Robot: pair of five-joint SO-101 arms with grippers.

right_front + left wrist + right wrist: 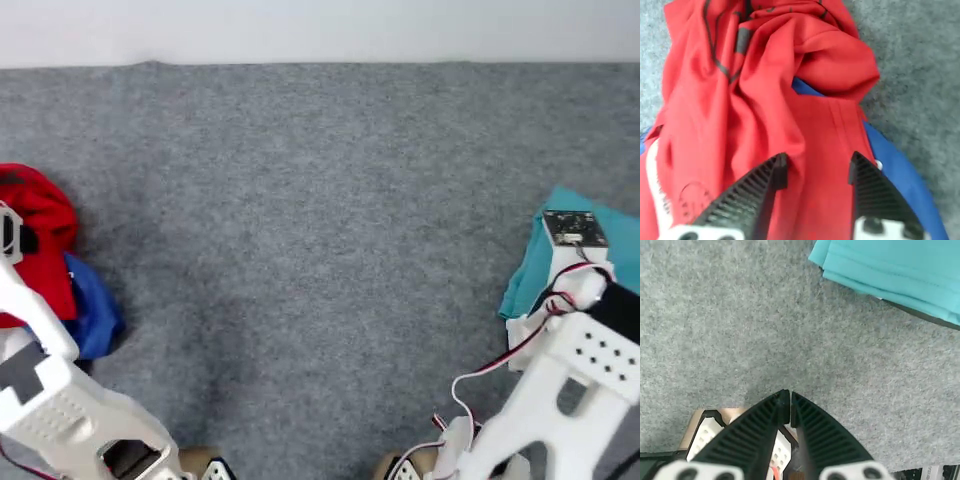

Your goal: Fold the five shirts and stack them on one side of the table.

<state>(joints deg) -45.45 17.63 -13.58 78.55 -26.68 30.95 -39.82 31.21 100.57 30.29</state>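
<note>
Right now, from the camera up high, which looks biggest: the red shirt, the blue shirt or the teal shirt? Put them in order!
1. red shirt and teal shirt: they look about alike, and both run off the picture's edge, so I won't rank them.
2. blue shirt: smallest, partly tucked under the red one.

The red shirt (pixel 755 115) bore dark line markings and a white patch; the blue shirt (pixel 900 175) was plain. The teal shirt (pixel 890 265) was plain, the table (pixel 320 220) mottled grey.
</note>
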